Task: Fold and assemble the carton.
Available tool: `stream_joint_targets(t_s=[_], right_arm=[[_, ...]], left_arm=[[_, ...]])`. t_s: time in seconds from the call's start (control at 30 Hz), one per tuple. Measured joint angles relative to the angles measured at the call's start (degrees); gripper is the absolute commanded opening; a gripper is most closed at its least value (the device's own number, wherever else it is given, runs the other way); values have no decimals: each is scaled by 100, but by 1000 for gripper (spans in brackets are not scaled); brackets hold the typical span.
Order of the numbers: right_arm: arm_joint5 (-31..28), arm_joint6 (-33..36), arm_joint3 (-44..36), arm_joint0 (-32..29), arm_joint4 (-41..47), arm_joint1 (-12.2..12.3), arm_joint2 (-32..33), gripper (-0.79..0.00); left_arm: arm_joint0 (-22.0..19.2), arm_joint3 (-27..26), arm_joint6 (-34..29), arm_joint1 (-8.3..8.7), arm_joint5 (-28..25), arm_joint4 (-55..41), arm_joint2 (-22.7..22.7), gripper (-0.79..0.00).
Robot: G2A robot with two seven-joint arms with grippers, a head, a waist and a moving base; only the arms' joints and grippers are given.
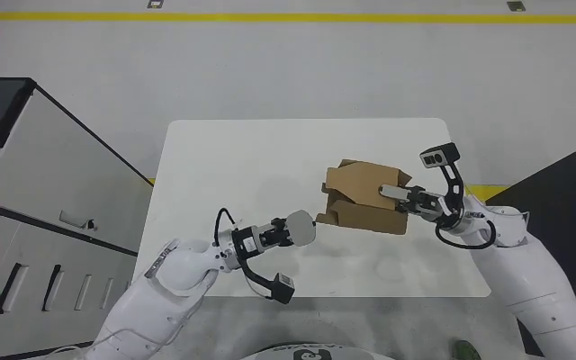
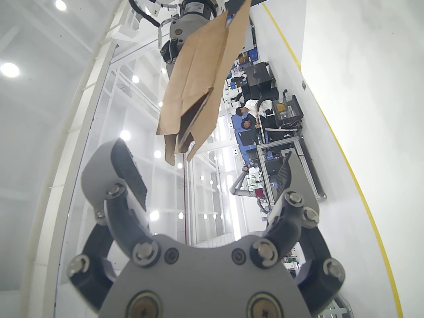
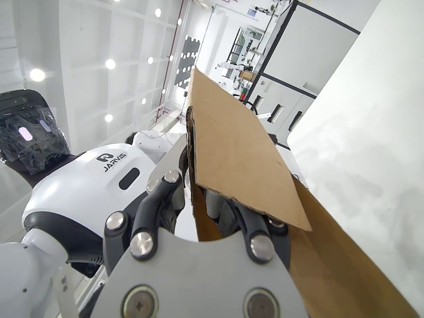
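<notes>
A brown cardboard carton, partly folded with loose flaps, is held up above the right half of the white table. My right gripper is shut on the carton's right-hand wall. In the right wrist view that gripper pinches the cardboard panel between its fingers. My left gripper hovers just left of the carton's near-left corner, open and apart from it. In the left wrist view the carton hangs ahead of the open left gripper, with flaps pointing toward it.
A grey cabinet stands beside the table's left edge. A yellow floor line runs behind the table. Bare tabletop lies left of the carton and along the front edge.
</notes>
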Motion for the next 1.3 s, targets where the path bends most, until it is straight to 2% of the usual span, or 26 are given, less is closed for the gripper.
stream_joint_targets(t_s=[0.03, 0.13, 0.17, 0.3, 0.5, 0.67, 0.73, 0.77, 0.97, 1.3], right_arm=[[1, -62, -3, -29, -57, -5, 24, -785], [39, -192, -21, -99, -220, -12, 87, -785], [61, -223, -29, -120, -260, -15, 103, -785], [116, -315, -63, -198, -403, -26, 169, -785], [170, -345, -90, -280, -478, -52, 235, -785], [238, -329, -67, -304, -527, -77, 245, -785], [292, -326, -47, -301, -574, -88, 240, -785], [314, -331, -38, -296, -603, -92, 238, -785], [386, -366, 15, -272, -667, -130, 225, -785], [490, -266, 38, -254, -683, -184, 206, -785]], left_arm=[[-8, -5, -31, -3, -43, 28, 14, -40], [-31, -29, -129, -10, -169, 168, 50, -372], [-37, -32, -172, -11, -222, 239, 55, -446], [-58, -43, -298, -10, -358, 416, 95, -566], [-155, 16, -276, 34, -391, 407, 183, -560], [-225, 42, -287, 77, -394, 407, 264, -628], [-247, 47, -308, 97, -395, 407, 292, -622], [-255, 47, -321, 106, -393, 407, 303, -591], [-311, 49, -334, 162, -340, 407, 372, -523], [-472, 83, -393, 278, -345, 407, 491, -533]])
